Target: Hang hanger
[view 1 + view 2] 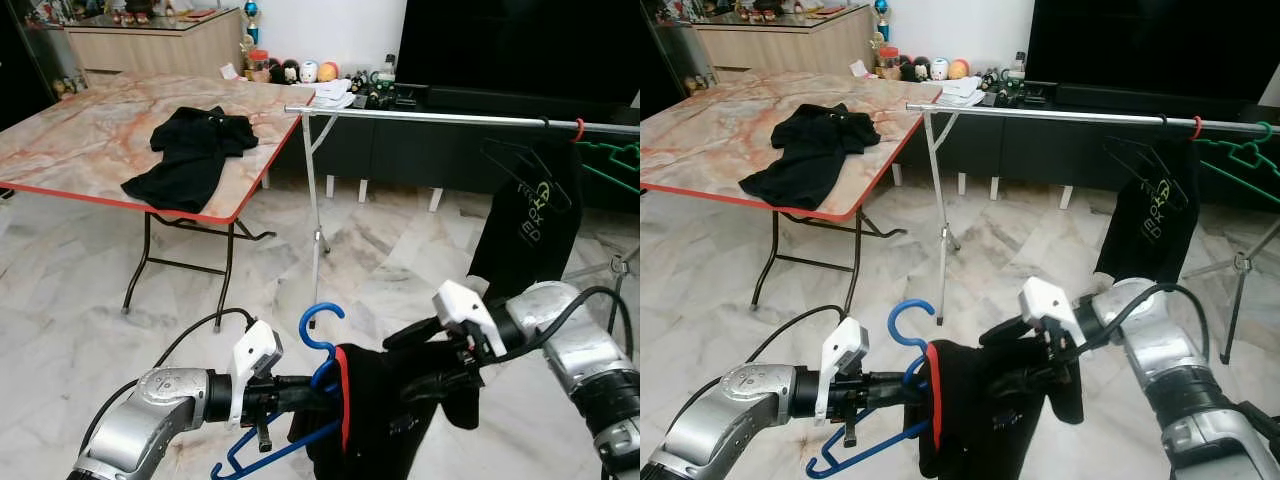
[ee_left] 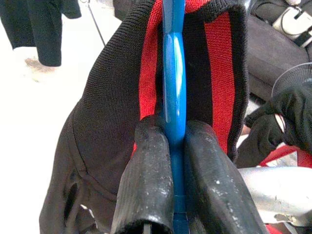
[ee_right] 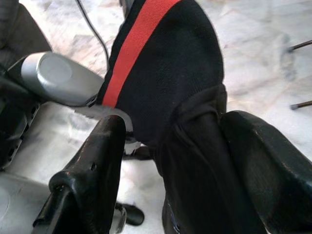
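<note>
A blue plastic hanger point(image 1: 320, 322) carries a black garment point(image 1: 392, 415) with a red collar band point(image 2: 222, 73), low in front of me. My left gripper point(image 2: 174, 131) is shut on the hanger's stem just below the hook, coming in from the left point(image 1: 295, 390). From the right, my right gripper point(image 3: 180, 126) reaches into the garment, with bunched black cloth between its spread fingers. One finger point(image 3: 105, 146) stands a little apart from the cloth. A silver clothes rail point(image 1: 450, 117) runs across the room beyond.
A black shirt point(image 1: 530, 220) on a red hanger, an empty black hanger and a green hanger point(image 1: 615, 165) hang at the rail's right end. The rail's stand point(image 1: 315, 210) is ahead. A marble folding table point(image 1: 80, 130) at left holds another black garment point(image 1: 195, 150). Marble floor lies between.
</note>
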Robot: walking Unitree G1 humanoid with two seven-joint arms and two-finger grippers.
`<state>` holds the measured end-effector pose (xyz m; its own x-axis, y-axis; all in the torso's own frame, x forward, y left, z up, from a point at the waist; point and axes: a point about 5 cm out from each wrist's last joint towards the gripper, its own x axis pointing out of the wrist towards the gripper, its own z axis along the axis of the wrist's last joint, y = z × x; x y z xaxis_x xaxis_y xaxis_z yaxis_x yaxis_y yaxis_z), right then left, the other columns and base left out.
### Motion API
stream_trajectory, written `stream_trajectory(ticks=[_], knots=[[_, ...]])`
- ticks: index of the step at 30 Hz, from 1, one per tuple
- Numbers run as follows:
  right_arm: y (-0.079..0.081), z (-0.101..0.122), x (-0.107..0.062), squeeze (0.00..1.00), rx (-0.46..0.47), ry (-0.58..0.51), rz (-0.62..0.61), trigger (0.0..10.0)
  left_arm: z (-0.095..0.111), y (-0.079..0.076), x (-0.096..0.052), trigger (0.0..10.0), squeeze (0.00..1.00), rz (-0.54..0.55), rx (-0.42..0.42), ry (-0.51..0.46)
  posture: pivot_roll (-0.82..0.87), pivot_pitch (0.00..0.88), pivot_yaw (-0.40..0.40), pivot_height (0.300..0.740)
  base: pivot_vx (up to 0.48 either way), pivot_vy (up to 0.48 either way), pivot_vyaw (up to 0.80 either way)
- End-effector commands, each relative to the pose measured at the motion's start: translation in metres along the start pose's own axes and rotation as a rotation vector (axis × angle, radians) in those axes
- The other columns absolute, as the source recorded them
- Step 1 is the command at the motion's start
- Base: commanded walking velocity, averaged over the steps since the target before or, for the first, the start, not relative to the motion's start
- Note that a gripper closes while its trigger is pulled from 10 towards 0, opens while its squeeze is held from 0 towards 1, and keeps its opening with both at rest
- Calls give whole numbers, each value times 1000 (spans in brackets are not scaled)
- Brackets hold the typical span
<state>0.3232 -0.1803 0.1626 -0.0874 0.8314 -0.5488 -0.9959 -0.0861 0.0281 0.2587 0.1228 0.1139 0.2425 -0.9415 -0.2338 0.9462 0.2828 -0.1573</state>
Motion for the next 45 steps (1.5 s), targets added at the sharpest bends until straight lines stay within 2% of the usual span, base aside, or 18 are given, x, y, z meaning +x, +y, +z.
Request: stream_trajectory(ticks=[1,7,13,19,20,21,22,35,45], knots=[[-1,3,5,0,-28,10,26,10000,20,-1,2,10000,0,-28,89,-25,16,0,-20,740,0,0,0],[-4,3,12,0,-38,-3,39,10000,24,-3,4,10000,0,-39,102,-28,22,0,-23,740,0,0,0],[-13,7,13,0,-76,-23,-27,10000,24,-4,4,10000,0,-38,102,-25,24,0,-24,740,0,0,0],[-6,1,19,0,-60,-2,52,10000,25,-4,6,10000,0,-38,104,-27,24,0,-26,740,0,0,0],[-6,0,19,0,-59,-2,58,4706,25,-4,6,10000,0,-38,105,-27,24,0,-26,740,0,0,0],[-6,0,20,0,-56,-3,59,3176,25,-4,6,10000,0,-38,105,-27,24,0,-26,740,0,0,0],[-7,-1,21,0,-46,1,54,0,25,-4,6,10000,0,-38,106,-26,25,0,-26,740,0,0,0],[-3,-3,33,0,-27,-11,105,0,28,-2,7,10000,0,-47,129,-15,39,15,-36,740,0,0,0],[2,-8,34,0,-20,41,145,0,32,1,8,10000,0,-110,213,64,32,25,-36,740,0,0,0]])
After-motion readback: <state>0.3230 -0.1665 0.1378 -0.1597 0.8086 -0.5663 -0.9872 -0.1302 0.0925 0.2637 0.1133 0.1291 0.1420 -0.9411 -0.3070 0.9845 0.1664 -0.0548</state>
